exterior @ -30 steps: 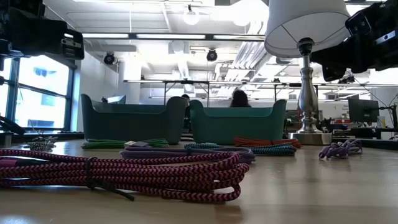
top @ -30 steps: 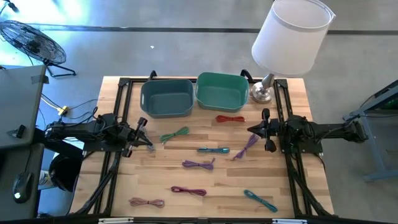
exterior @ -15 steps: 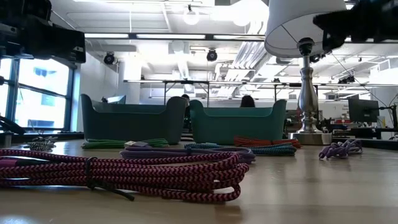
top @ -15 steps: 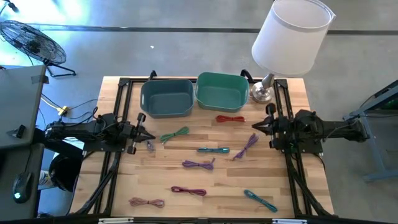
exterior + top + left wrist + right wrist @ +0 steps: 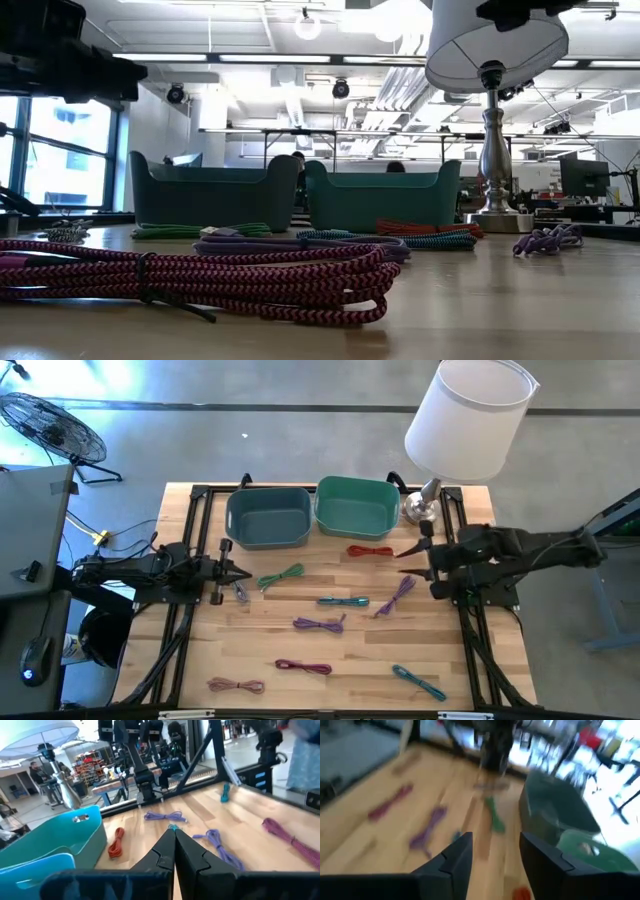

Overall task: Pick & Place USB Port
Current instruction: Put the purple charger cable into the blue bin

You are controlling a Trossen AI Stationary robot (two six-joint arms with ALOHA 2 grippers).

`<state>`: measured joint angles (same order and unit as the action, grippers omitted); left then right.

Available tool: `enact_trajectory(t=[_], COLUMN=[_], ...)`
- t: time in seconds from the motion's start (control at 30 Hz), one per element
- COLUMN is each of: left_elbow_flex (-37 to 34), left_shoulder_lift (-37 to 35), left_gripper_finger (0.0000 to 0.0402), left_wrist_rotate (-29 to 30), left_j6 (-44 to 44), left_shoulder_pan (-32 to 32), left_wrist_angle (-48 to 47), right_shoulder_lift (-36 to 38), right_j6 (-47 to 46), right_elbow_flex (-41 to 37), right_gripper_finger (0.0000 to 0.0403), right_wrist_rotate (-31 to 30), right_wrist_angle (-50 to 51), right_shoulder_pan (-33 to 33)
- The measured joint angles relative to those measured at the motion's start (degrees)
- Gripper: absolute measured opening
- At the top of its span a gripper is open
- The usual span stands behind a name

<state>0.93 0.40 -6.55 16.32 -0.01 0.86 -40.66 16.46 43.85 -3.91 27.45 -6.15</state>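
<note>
**A:** Starting at the near edge of the pale wooden table (image 5: 330,650), what lies there?

**B:** A coiled pink braided cable (image 5: 236,685) near the near left corner, a magenta braided cable (image 5: 303,667) beside it toward the middle, and a teal braided cable (image 5: 418,682) toward the near right corner. In the low view the magenta one (image 5: 200,278) fills the foreground.

**A:** And mid-table?

**B:** A purple cable (image 5: 319,624), a blue-green cable (image 5: 343,601), a second purple cable (image 5: 397,595) toward the right, a green cable (image 5: 281,577) toward the left, then a red-orange cable (image 5: 370,550) just in front of the bins.

**A:** The grippers?

**B:** The left gripper (image 5: 238,572) sits at the left edge, fingers pressed together, holding nothing, beside the green cable. The right gripper (image 5: 408,560) hangs at the right edge near the red-orange cable, fingers spread apart, empty.

**A:** At the far edge?

**B:** A slate-blue plastic bin (image 5: 267,517) and a teal-green plastic bin (image 5: 358,506) touching side by side, with a metal-stemmed lamp with a white shade (image 5: 468,418) at the far right corner.

**A:** Any readable writing?

**B:** None I can make out.
</note>
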Motion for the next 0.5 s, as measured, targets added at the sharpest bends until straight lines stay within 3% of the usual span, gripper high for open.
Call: enact_trajectory(t=[0.13, 0.27, 0.5], left_elbow_flex=[0.0, 0.0, 0.5], left_shoulder_lift=[0.0, 0.0, 1.9], left_gripper_finger=[0.0000, 0.0003, 0.0080], left_wrist_rotate=[0.1, -0.2, 2.6], left_j6=[0.3, 0.3, -0.1], left_shoulder_pan=[0.0, 0.0, 0.0], left_wrist_angle=[0.0, 0.0, -0.5], right_shoulder_lift=[-9.4, -18.5, -31.8], right_j6=[-1.3, -8.8, -14.4], right_elbow_flex=[8.6, 14.3, 15.8], right_gripper_finger=[0.0156, 0.0159, 0.0173], right_wrist_rotate=[-6.7, -9.5, -8.7], right_wrist_angle=[15.5, 28.1, 33.4], right_shoulder_pan=[-3.4, -4.8, -5.9])
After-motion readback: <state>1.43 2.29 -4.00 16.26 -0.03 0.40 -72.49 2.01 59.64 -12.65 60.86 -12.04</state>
